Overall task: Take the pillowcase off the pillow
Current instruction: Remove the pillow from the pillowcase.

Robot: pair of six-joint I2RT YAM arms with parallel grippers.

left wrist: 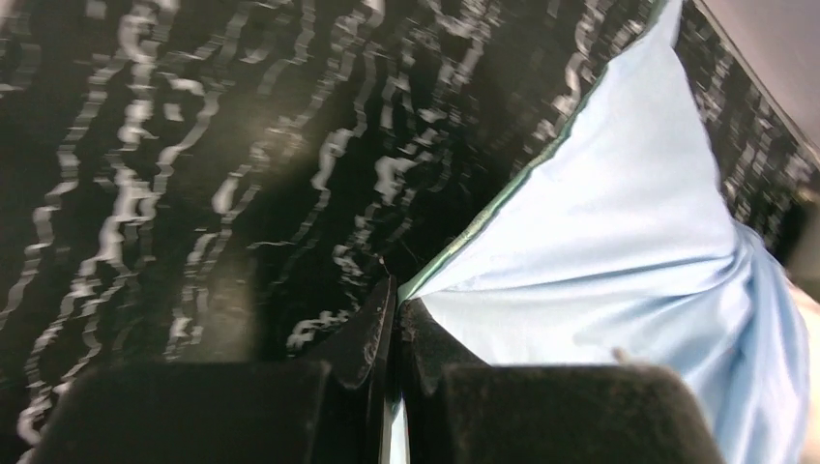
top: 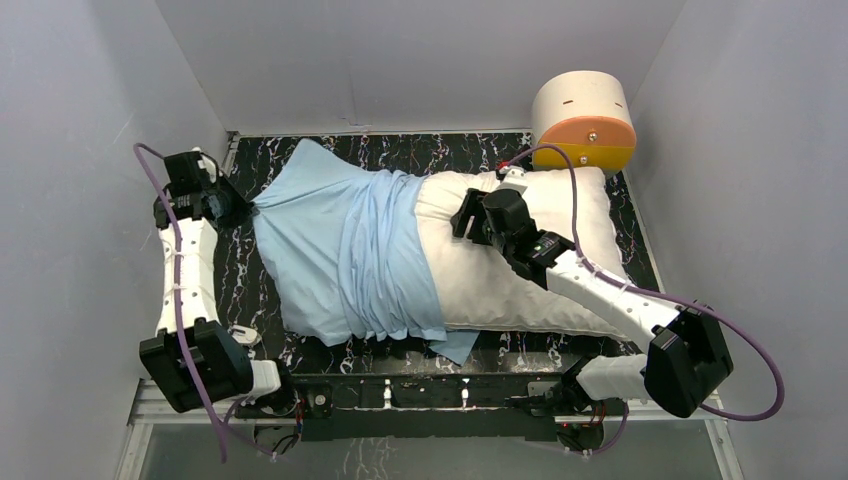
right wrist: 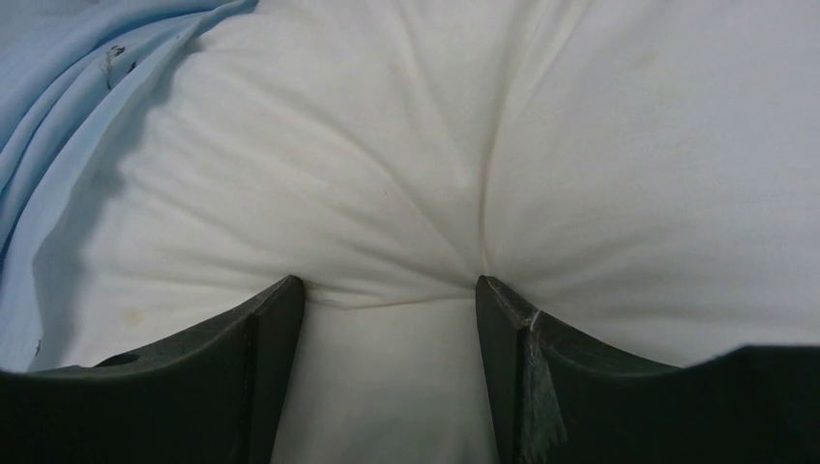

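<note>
Left gripper (left wrist: 396, 307) was clamped on the pillowcase (left wrist: 619, 232) edge; right gripper (right wrist: 387, 295), spread wide, pressed into the pillow (right wrist: 387, 145). Best pull: steady, leftward, pillow pinned.

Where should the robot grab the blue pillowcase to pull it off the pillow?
Grab the empty left end, coming in from the left side. The pillowcase narrows to a thin, flat point there with no pillow inside, so two fingers can pinch it. The left gripper is already shut on that tip, while the open right gripper presses on the pillow.
</note>
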